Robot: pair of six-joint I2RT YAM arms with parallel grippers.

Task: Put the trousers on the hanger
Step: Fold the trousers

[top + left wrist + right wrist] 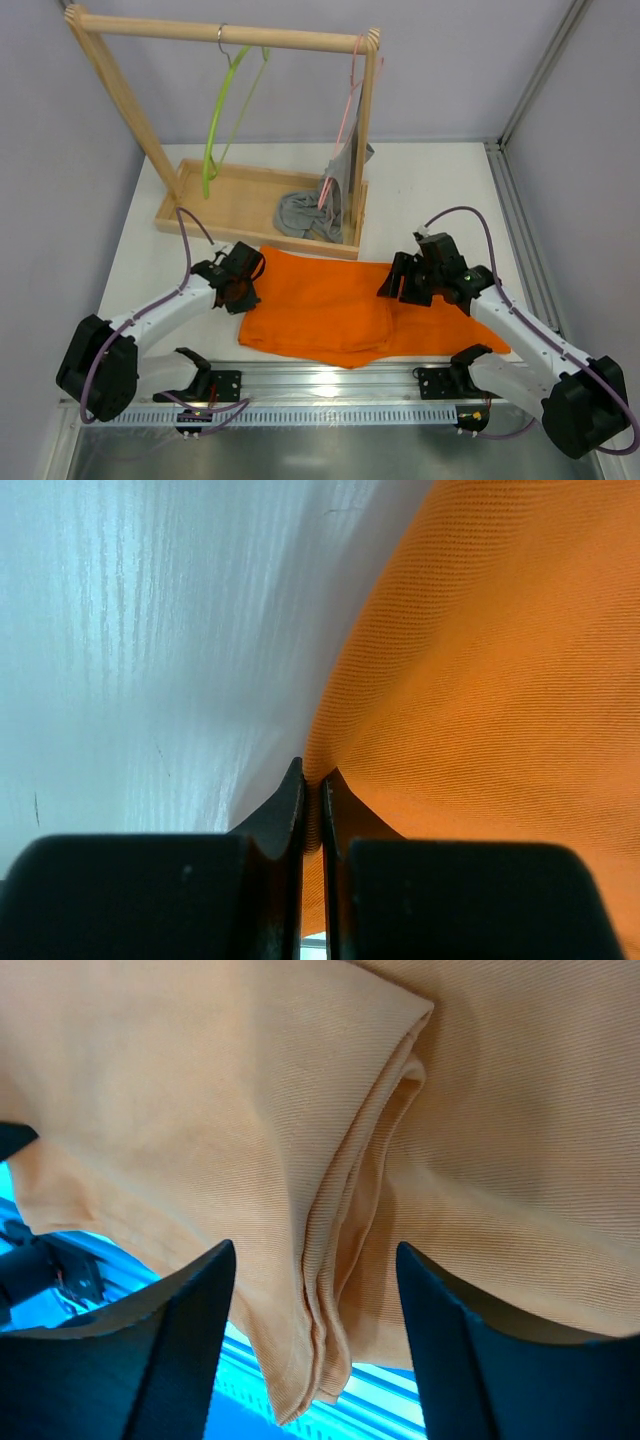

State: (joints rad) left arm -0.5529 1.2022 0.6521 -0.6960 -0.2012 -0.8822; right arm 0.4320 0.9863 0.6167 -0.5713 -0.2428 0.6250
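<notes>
1. The trousers (330,310) lie folded at the near middle of the table (430,190).
2. The left gripper (312,778) clamps their left edge, fingers together.
3. The right gripper (315,1260) hovers above them, fingers apart.

The trousers (330,310) are matt orange cloth with a fine ribbed weave. The hanger (212,130) is smooth lime green, plastic by the look, with a shiny metal hook (222,38). The rack (300,37) and its tray (240,195) are pale, matt wood. The tabletop (440,190) is matt white. The left end effector (312,780) and the right end effector (312,1250) look like matt black plastic.
</notes>
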